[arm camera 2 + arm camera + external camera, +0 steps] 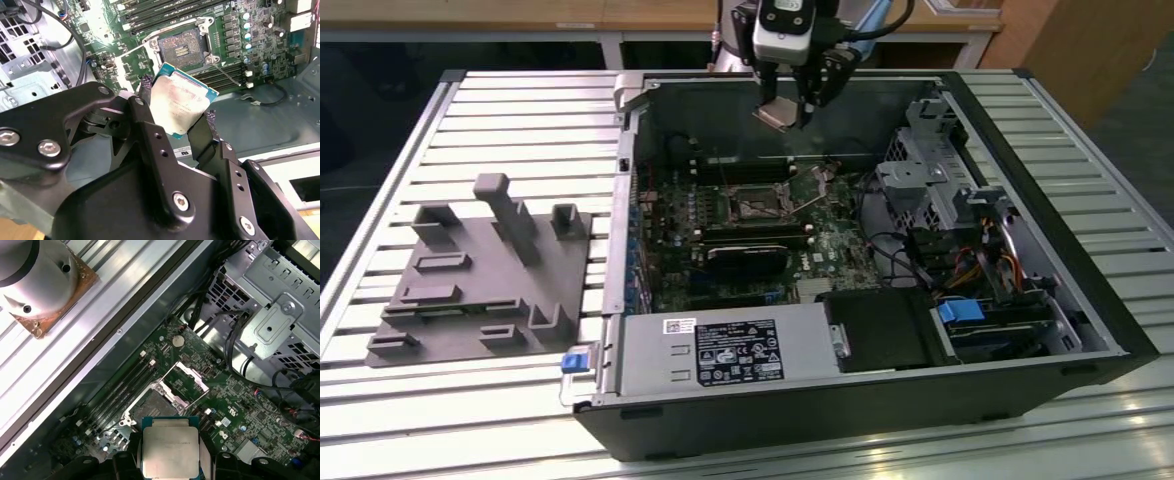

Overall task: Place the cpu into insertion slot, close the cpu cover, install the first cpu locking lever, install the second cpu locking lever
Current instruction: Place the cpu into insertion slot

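Note:
My gripper (pixel 790 104) hangs over the inside of the open computer case, shut on the cpu (pixel 777 115), a small flat square chip with a pale metal top. In both wrist views the cpu (pixel 182 105) (pixel 170 447) sits clamped by its edges between the black fingers (pixel 150 132). The insertion slot (pixel 757 207) (pixel 182 45) (pixel 150 405) lies bare on the green motherboard, below and apart from the chip. The cpu cover (pixel 186 379), a silvery frame, stands swung open beside the slot. A thin wire lever (pixel 227 75) lies loose next to the socket.
The black case (pixel 1107 330) rests on a slatted metal table (pixel 520 120). A grey power supply box (pixel 720 355) fills the near corner, and a drive cage (pixel 941 170) with cables sits on the exterior view's right. A grey fixture (pixel 480 270) stands on the exterior view's left.

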Tool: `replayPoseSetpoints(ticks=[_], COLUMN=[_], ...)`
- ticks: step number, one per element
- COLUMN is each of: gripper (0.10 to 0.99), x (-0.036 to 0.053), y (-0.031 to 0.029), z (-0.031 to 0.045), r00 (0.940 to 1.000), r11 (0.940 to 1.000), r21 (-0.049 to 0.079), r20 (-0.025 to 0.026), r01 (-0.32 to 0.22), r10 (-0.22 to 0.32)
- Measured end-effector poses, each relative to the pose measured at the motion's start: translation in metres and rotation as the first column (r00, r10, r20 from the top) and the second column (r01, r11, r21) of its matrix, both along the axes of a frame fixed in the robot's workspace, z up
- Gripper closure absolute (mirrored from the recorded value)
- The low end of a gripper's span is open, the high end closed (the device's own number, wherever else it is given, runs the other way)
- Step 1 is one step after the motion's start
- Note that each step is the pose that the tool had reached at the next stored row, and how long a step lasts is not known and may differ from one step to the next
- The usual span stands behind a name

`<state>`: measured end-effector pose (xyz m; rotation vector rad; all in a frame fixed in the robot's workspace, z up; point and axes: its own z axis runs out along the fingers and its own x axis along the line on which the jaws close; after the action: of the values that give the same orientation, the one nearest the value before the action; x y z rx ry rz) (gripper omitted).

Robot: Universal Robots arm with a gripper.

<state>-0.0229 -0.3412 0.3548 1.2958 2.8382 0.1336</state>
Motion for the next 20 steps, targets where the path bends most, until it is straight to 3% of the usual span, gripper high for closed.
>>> replayPoseSetpoints(ticks=[6, 10, 15, 20], gripper=[0.545, 0.545, 0.545, 0.545], x=[0.0, 0.0, 0.0, 0.0], y=[0.0001, 0.0001, 0.0001, 0.0001], z=[-0.0015, -0.0036, -0.0067, -0.0097], r00=[0.9989, 0.9934, 0.9791, 0.9571], r11=[0.9989, 0.9934, 0.9791, 0.9571], r21=[-0.001, -0.001, -0.002, -0.004], r20=[0.0001, 0.0, 0.0003, 0.0007], r01=[0.046, 0.115, 0.203, 0.29], r10=[-0.046, -0.115, -0.203, -0.29])
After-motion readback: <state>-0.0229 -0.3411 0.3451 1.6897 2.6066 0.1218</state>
